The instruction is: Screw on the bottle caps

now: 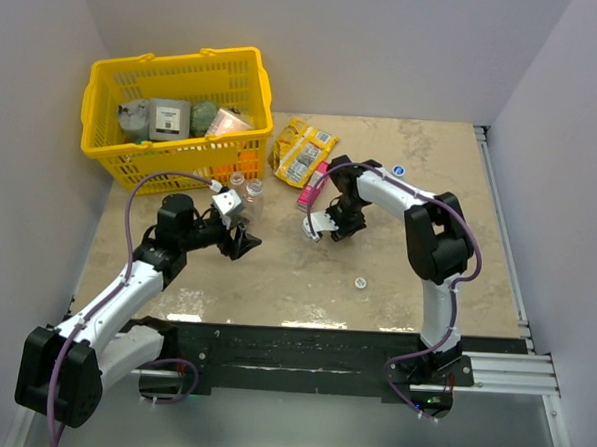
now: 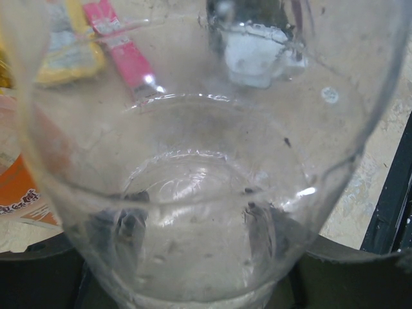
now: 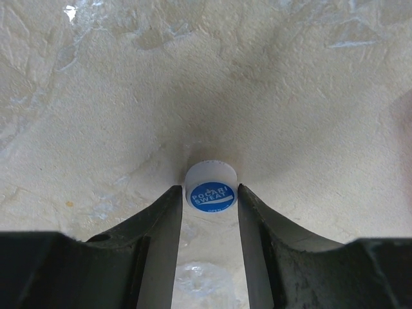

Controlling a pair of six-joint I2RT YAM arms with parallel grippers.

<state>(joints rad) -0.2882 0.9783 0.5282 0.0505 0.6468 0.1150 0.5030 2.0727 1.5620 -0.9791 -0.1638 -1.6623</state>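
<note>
In the right wrist view a blue cap [image 3: 210, 192] is seen low in the centre of the frame, between the two fingers of the right gripper [image 3: 210, 201]. Both finger edges are close to its sides, but the jaws are not yet closed on it. Its printed face is turned to the camera, with a white wall showing above. In the overhead view this cap is hidden under the right gripper [image 1: 317, 228], at mid-frame just below the pink packet [image 1: 313, 184].

The left wrist view is filled almost wholly by a clear bottle [image 2: 206, 193], cut off on every side, so neck and base cannot be made out. The fingers are seen only as dark smears through its lower wall, but the bottle is lodged between them and is judged to be clamped. From above, the left gripper [image 1: 244, 243] is seen left of centre, and the held bottle is barely discernible there.

Two bottle tops [image 1: 254, 191] show just above that wrist, near the yellow basket [image 1: 177, 62], with their bodies hidden. A second blue cap [image 1: 398, 171] lies at the upper right of the table [image 1: 403, 283], and a whitish cap [image 1: 360, 283] lies lower centre. An orange label [image 2: 19, 203] is cut off at the left edge.
</note>
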